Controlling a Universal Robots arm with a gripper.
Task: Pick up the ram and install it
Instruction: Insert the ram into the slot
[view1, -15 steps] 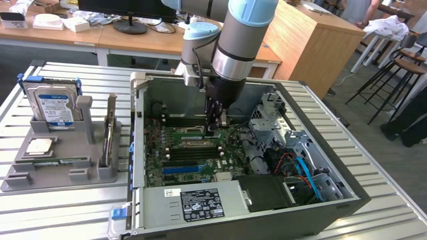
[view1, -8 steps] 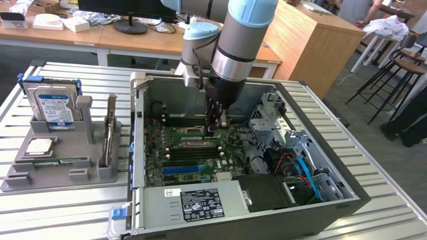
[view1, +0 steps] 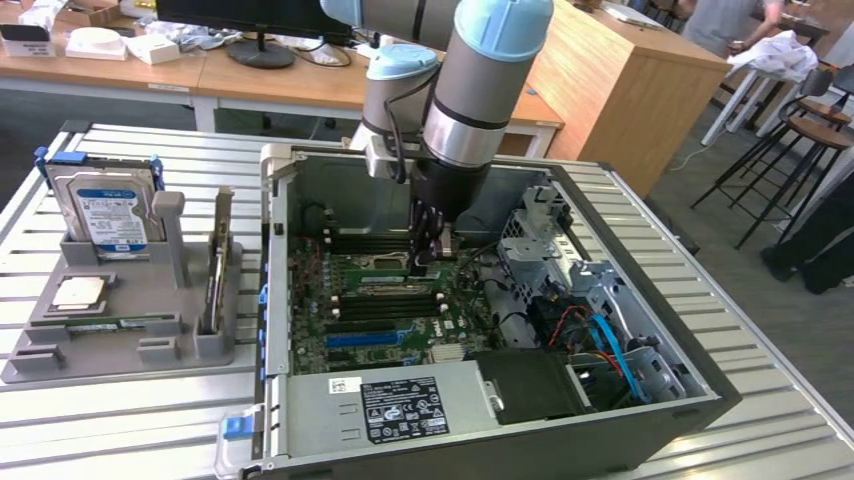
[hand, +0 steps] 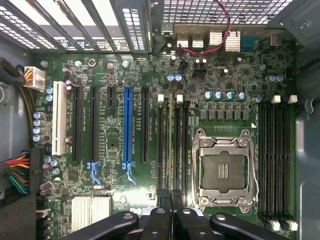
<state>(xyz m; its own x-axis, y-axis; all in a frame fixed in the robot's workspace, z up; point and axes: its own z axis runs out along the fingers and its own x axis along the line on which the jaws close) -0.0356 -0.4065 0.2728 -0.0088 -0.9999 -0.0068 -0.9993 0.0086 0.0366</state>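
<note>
- Slatted metal worktop carries an open computer case; the arm reaches down into it over the motherboard.
- End effector: fingers pinched narrow, almost together, at one end of a bank of memory slots beside the processor socket.
- The ram appears as a thin strip standing on edge in line with those slots. I cannot tell whether it is seated or just above, or gripped rather than only pressed.
- Long axis: parallel to the slots, one end under the fingers, the other pointing towards the board's edge with the silver port blocks.
- Risk: force at one end alone could tip the stick, leaving the far end proud and unlatched.
- Risk: a slight sideways offset could jam it against a neighbouring slot or flex the board.
</note>
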